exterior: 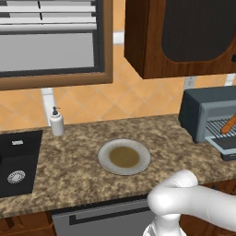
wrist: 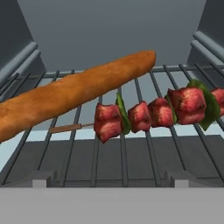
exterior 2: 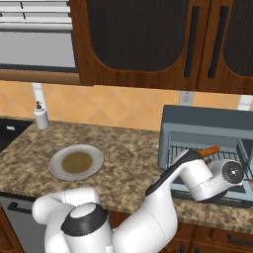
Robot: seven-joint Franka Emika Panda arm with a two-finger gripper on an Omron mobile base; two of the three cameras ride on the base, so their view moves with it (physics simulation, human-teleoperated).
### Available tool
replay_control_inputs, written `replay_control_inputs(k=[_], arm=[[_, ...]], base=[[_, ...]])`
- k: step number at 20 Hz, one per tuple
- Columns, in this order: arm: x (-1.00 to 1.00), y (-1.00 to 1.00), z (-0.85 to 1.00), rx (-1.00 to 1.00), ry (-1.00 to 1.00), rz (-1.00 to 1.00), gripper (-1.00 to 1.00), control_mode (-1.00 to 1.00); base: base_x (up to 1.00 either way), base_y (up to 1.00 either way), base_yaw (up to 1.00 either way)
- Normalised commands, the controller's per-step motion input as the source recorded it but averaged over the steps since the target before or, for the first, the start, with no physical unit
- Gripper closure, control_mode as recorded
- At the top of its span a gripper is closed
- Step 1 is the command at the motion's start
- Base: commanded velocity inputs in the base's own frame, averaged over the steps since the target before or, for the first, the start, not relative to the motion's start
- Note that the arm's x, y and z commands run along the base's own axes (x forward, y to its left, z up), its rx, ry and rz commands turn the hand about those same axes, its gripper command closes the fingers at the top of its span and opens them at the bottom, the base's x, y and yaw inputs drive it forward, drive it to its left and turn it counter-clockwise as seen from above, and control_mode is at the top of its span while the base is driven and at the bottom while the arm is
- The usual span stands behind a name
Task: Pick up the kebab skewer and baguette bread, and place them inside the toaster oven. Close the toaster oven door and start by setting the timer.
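Bread and skewer on the rack
Ahead of your spread, empty end effector, the orange-brown baguette bread (wrist: 74,94) lies beside the kebab skewer (wrist: 157,113) of red chunks with green bits.

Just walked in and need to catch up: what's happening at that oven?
The white arm is reaching into the open toaster oven, its claw open and holding nothing. The baguette and the skewer both lie on the oven rack, the skewer in front of the bread in the hand view. The plate on the counter has no food on it. The door is down, so closing it and setting the timer remain.
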Motion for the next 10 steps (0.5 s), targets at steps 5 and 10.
replay_control_inputs(k=[5, 10], arm=[[0.00, 0.00, -0.10, 0.00, 0.04, 0.00, -1.00, -1.00], [-0.11, 0.00, 0.00, 0.00, 0.01, 0.00, -1.00, -1.00]], base=[[0.00, 0.00, 0.00], [0.00, 0.00, 0.00]])
